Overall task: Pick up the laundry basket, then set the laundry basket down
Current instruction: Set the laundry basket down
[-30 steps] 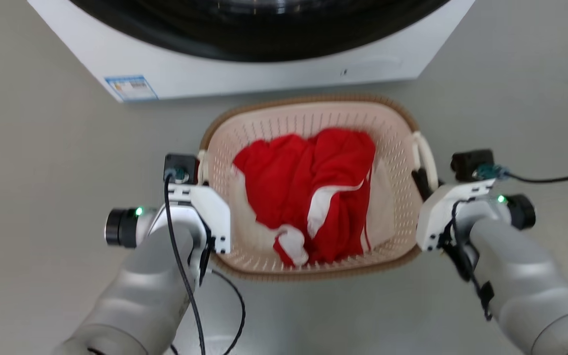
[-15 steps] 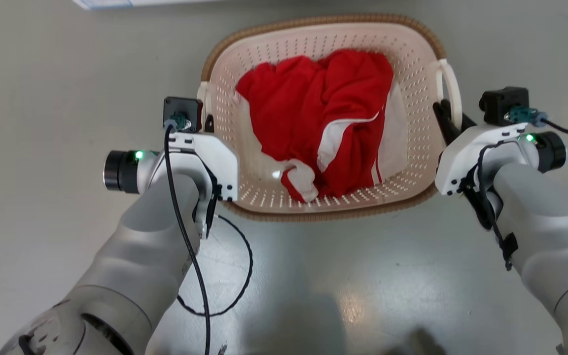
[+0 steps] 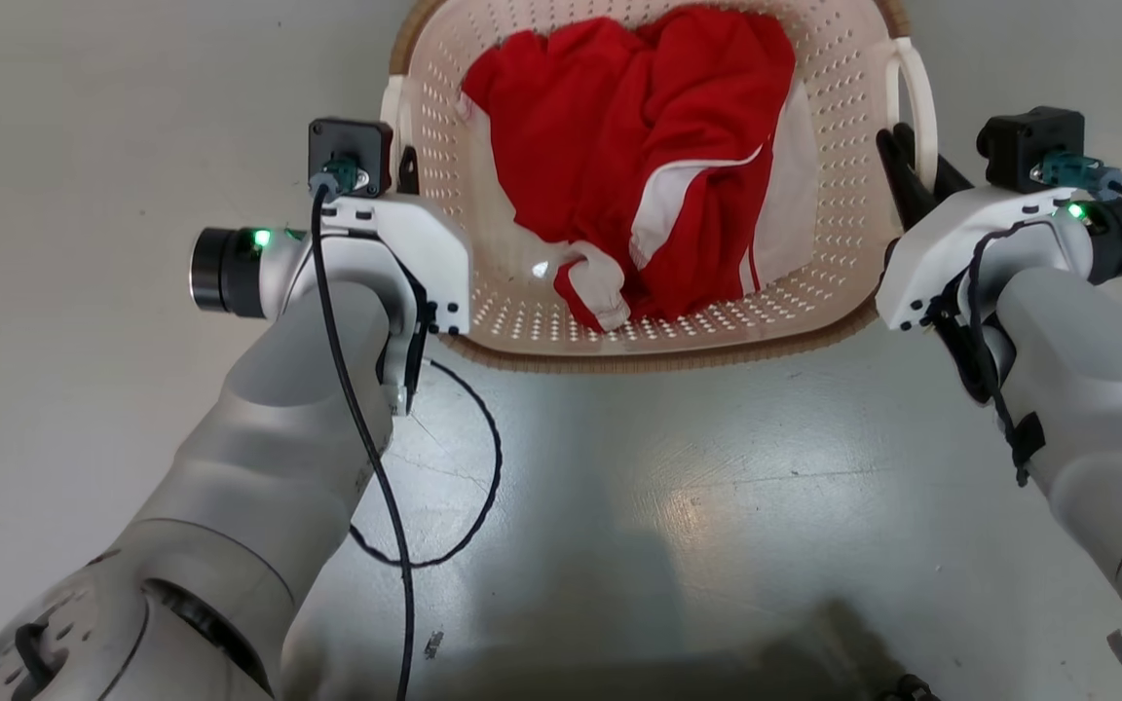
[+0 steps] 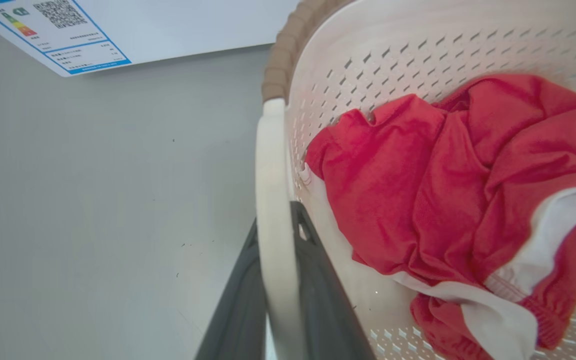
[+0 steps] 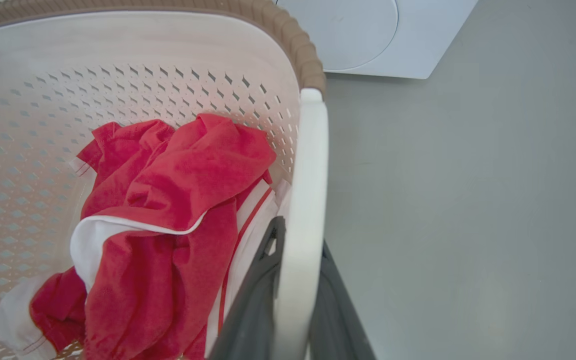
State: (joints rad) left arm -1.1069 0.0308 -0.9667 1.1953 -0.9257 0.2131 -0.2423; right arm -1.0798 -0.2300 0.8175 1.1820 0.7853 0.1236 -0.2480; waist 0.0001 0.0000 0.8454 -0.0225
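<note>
Left gripper (image 4: 274, 235) and right gripper (image 5: 300, 240) clamp smooth white handles (image 4: 270, 150) of the perforated cream laundry basket (image 3: 658, 331).

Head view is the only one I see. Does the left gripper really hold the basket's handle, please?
Observer: Yes. In the left wrist view, the left gripper has one dark finger on each side of the left handle, touching it.
Operator: And the right one?
Observer: The same: the right gripper clamps the right handle between its fingers.
Operator: What stands beyond the basket?
Observer: A white washing machine, past the far rim.
</note>
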